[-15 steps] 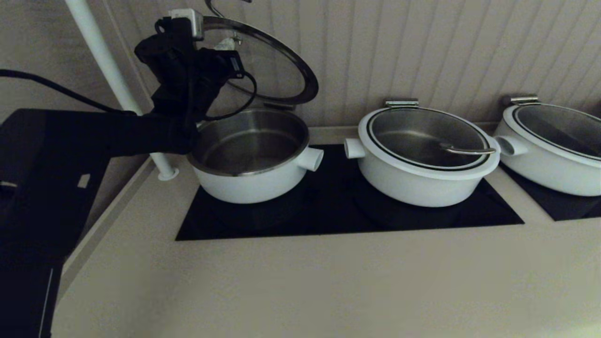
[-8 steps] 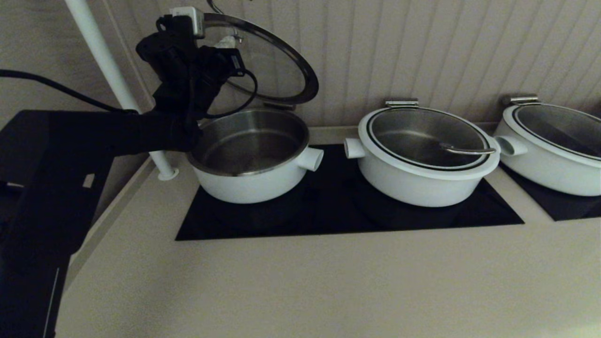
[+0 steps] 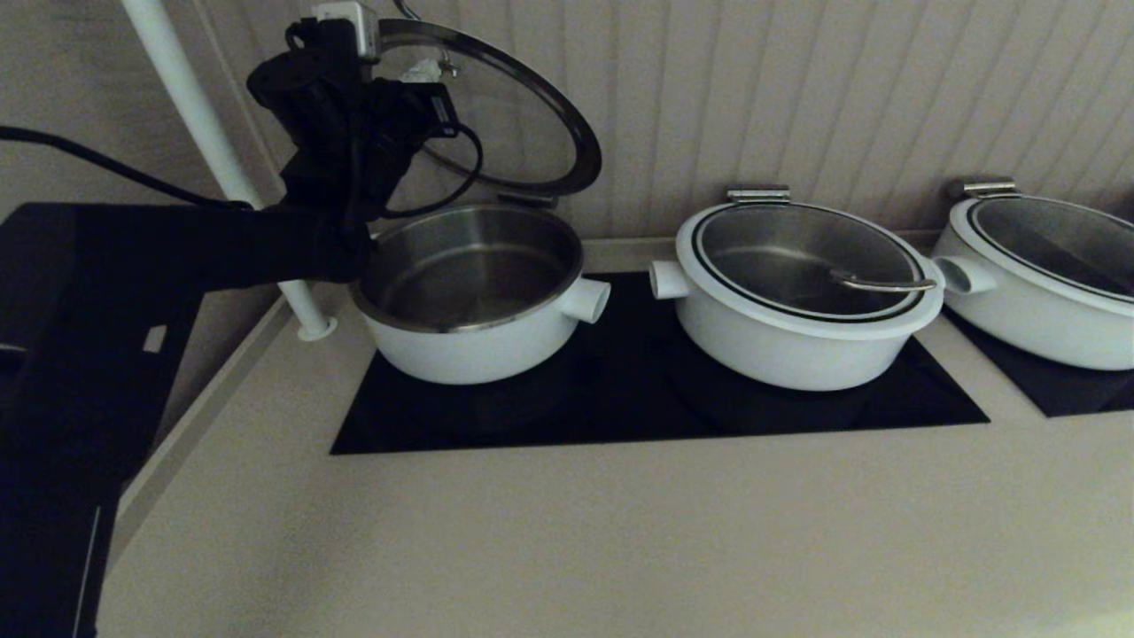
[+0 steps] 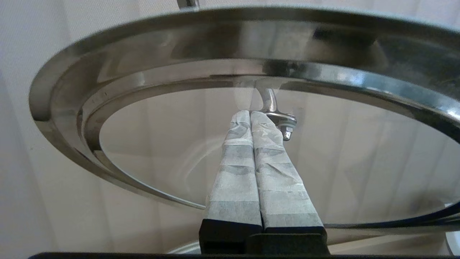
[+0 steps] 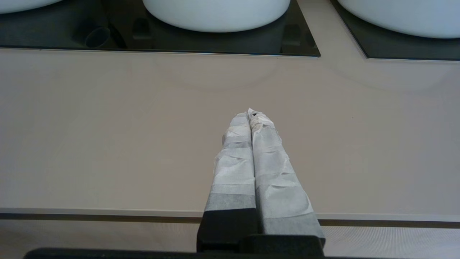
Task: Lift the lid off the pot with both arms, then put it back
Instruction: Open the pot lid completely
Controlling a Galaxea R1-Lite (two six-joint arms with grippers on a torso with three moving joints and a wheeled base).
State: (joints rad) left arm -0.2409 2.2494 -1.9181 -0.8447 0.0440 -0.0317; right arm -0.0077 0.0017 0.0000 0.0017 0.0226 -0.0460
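The beige counter point(image 3: 620, 532) fills the lower part of the head view, with a black cooktop point(image 3: 656, 416) set into it and three white pots in a row on top. The middle pot point(image 3: 802, 301) at about 3 o'clock from the open one and the right pot point(image 3: 1045, 275) farther along the same line both carry closed glass lids. The open pot point(image 3: 474, 297) sits at the left end of the cooktop, its steel inside bare. Its lid point(image 3: 523, 111) stands tilted up at 12 o'clock above the pot, hinged at the back rim and leaning toward the panelled wall point(image 3: 797, 89). A white pole point(image 3: 213, 151) rises at 9 o'clock from the pot.

The left gripper point(image 4: 250, 114) is up at the lid's raised edge, at roughly 11 o'clock from the pot. Its taped fingers point(image 4: 233, 169) are pressed together with no gap, tips against the underside of the glass just beside the handle's bolt point(image 4: 284, 124); they clasp nothing that can be seen. Compared with a second ago the left arm has crept slightly higher and toward the wall, and the lid looks barely changed.

The right gripper point(image 5: 250, 113) hangs parked over bare counter at 6 o'clock from the cooktop, its fingers closed on each other and empty.
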